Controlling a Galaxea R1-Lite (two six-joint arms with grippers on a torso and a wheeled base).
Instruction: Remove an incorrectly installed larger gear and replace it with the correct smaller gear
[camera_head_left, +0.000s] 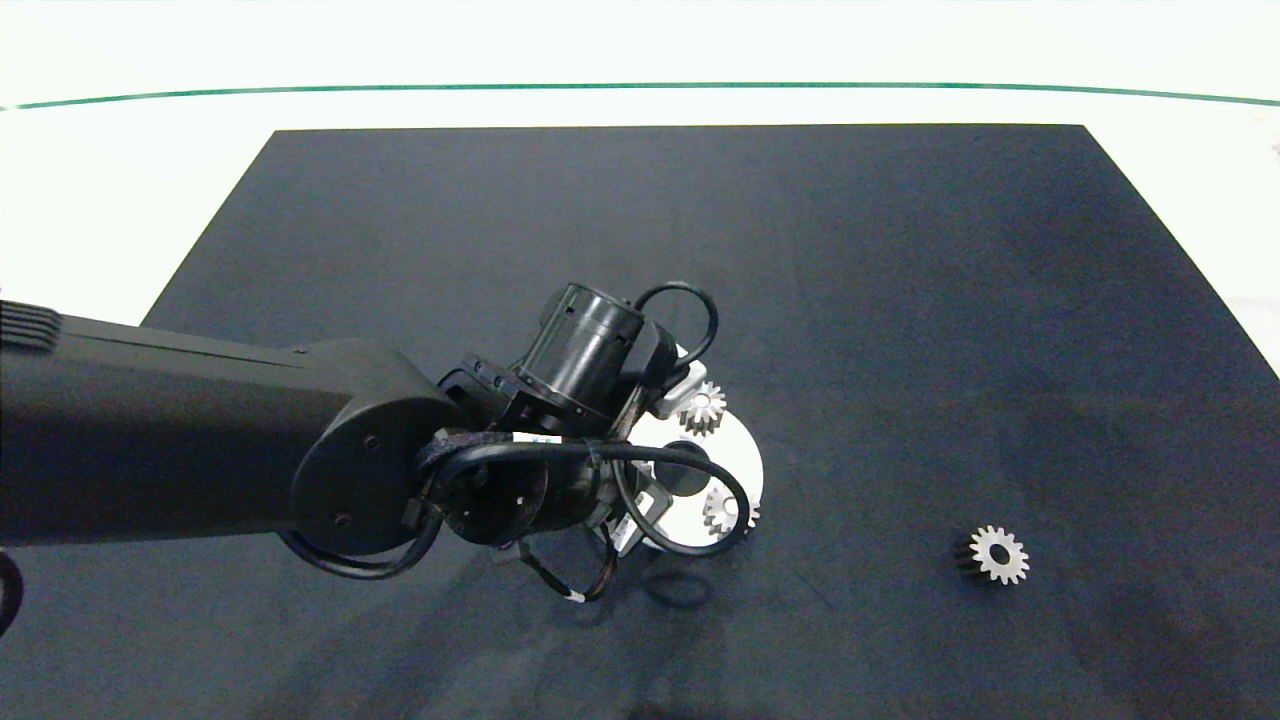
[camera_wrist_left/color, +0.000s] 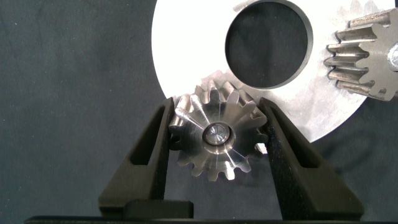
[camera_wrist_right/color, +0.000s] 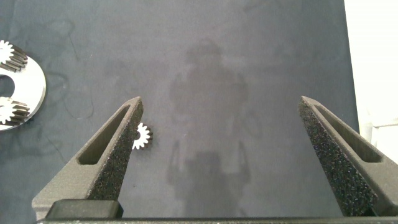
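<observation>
Head view first: my left arm comes in over the round plate (camera_head_left: 735, 450) in the middle of the dark mat (camera_head_left: 900, 300), and it hides the left gripper and whatever it's holding. I can make out two gears on the plate, one at the far edge (camera_head_left: 706, 408) and one at the near edge (camera_head_left: 722, 510). The smaller gear (camera_head_left: 997, 554) lies alone on the mat well off to the right, bore open.

Left wrist view: here's the real info. The left gripper (camera_wrist_left/color: 217, 146) has its fingers closed in against the teeth of the larger gear (camera_wrist_left/color: 214, 138) on both flanks, and the gear sits on a peg at the plate's rim. Next to it is the big round hole in the plate (camera_wrist_left/color: 268, 43), and another pegged gear (camera_wrist_left/color: 367, 56) beyond that. My take: pull straight up along the peg, no tilt, or the bore will probably bind. The contact is on tooth tips, so I'd keep the squeeze firm and go slow.

Right wrist view: the right gripper (camera_wrist_right/color: 221, 140) hangs wide open above the mat, holding nothing, with the smaller gear (camera_wrist_right/color: 142, 135) just beside one finger. Not yet lined up for the follow-up pick, I'd say.
</observation>
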